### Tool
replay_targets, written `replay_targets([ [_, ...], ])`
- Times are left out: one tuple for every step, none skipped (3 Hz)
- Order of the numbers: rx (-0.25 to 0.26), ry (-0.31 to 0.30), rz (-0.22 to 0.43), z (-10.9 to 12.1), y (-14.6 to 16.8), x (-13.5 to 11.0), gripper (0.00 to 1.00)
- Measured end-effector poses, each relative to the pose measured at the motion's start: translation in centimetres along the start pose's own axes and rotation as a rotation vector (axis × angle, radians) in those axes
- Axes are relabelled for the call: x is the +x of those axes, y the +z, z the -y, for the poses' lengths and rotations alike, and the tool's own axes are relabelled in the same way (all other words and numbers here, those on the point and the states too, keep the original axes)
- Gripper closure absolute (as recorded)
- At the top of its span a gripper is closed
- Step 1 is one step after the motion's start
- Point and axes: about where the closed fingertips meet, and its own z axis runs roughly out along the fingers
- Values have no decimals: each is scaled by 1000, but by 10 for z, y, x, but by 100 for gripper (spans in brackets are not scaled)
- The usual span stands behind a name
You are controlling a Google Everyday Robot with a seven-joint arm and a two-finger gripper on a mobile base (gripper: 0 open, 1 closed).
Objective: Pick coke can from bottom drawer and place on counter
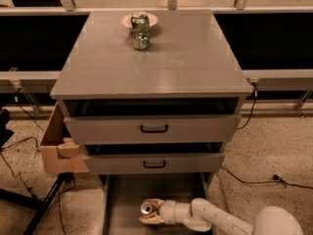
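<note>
The coke can point(146, 208) stands in the open bottom drawer point(124, 197), its silver top showing and its red side mostly hidden. My gripper point(151, 212) reaches in from the right, low at the front of the drawer, with one finger on each side of the can and closing on it. The can is still down in the drawer. The grey counter point(166, 62) is the cabinet's top, far above.
A green can point(141, 32) stands on the counter's far side, in front of a small plate point(151, 18). The two handled drawers point(154, 129) are slightly open above the bottom one. A cardboard box point(58, 151) stands at the cabinet's left, with cables on the floor.
</note>
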Motion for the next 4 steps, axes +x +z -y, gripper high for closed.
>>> replay_targets([
  [-26, 101, 55, -18, -62, -46, 87],
  [-48, 197, 97, -25, -157, -102, 100],
  [-55, 248, 131, -5, -241, -159, 100],
  [-58, 243, 173, 25, -321, -232, 100],
])
